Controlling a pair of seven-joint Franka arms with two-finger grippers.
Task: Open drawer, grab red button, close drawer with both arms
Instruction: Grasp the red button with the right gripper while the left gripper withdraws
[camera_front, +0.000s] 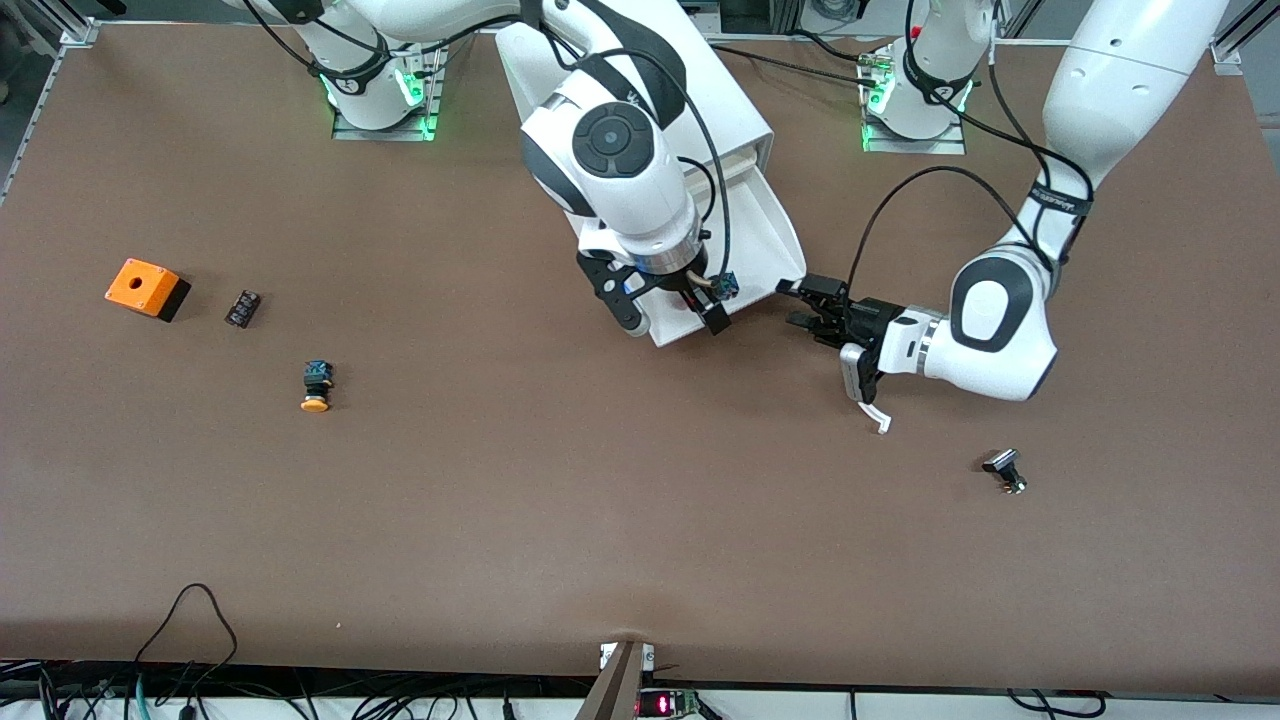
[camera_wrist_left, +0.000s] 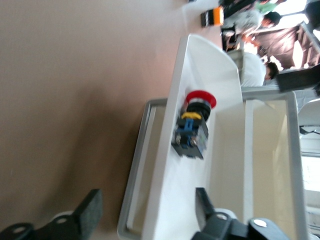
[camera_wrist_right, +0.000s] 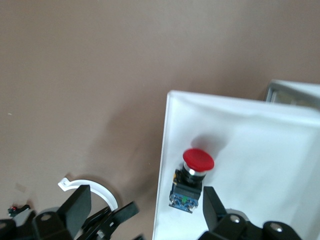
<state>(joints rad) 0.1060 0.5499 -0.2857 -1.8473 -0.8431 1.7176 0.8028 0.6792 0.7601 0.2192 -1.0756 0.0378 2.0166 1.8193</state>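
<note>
The white cabinet (camera_front: 725, 95) stands between the arm bases. Its drawer (camera_front: 770, 225) is pulled out toward the front camera. The red-capped button (camera_wrist_right: 192, 177) lies on its side in the drawer near the front end; the left wrist view shows it too (camera_wrist_left: 192, 125). In the front view only its blue body (camera_front: 725, 286) peeks out under the right hand. My right gripper (camera_front: 700, 300) hovers open over the drawer's front end, one finger (camera_wrist_right: 212, 202) beside the button. My left gripper (camera_front: 805, 303) is open, low beside the drawer's front corner, astride its side wall (camera_wrist_left: 175, 165).
Toward the right arm's end lie an orange box (camera_front: 147, 288), a small black part (camera_front: 243, 307) and an orange-capped button (camera_front: 316, 387). A black and silver part (camera_front: 1005, 470) lies toward the left arm's end, nearer the front camera. A white curved strip (camera_front: 878, 415) lies on the table below the left wrist.
</note>
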